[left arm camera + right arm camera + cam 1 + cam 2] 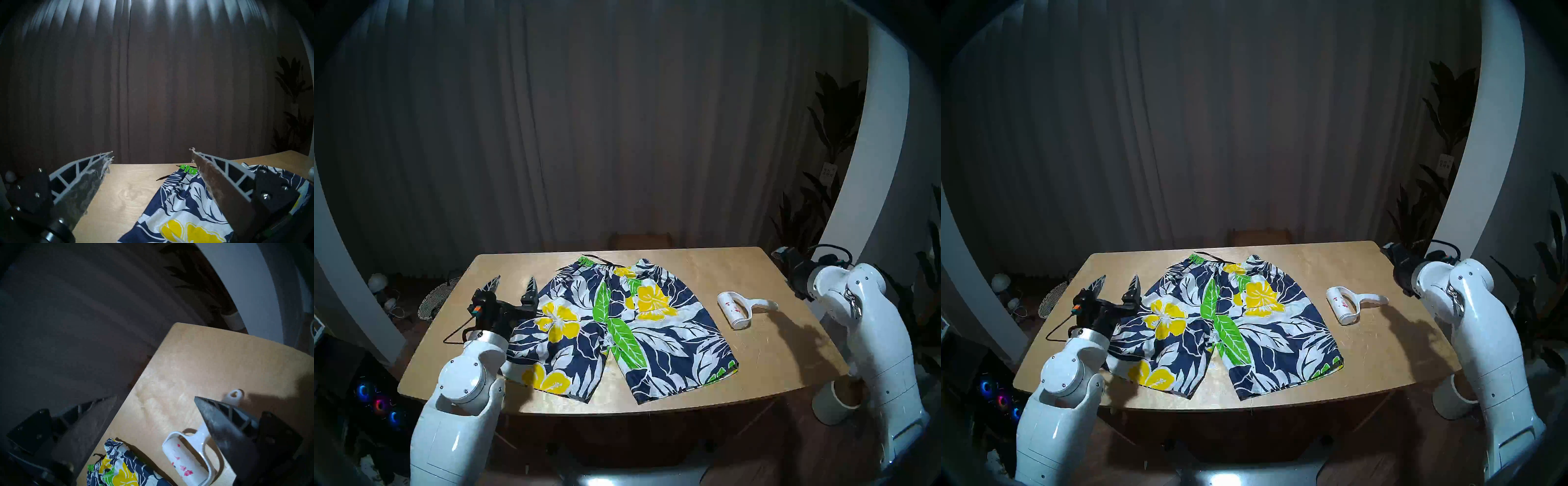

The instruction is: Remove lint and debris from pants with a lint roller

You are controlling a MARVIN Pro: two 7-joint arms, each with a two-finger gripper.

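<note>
Lint roller (742,309) white, pink-red specks on drum, lying beside pants (619,325).

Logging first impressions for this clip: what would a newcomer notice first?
The floral shorts spread flat mid-table, loud yellow and green. To their right lies the white lint roller, its drum speckled pink-red, held by neither gripper. The left gripper hovers open by the shorts' left edge.

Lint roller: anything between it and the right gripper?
Nothing visible. The lint roller lies alone on bare table, beside the shorts; the right gripper, jaws open, hangs above its handle.
</note>
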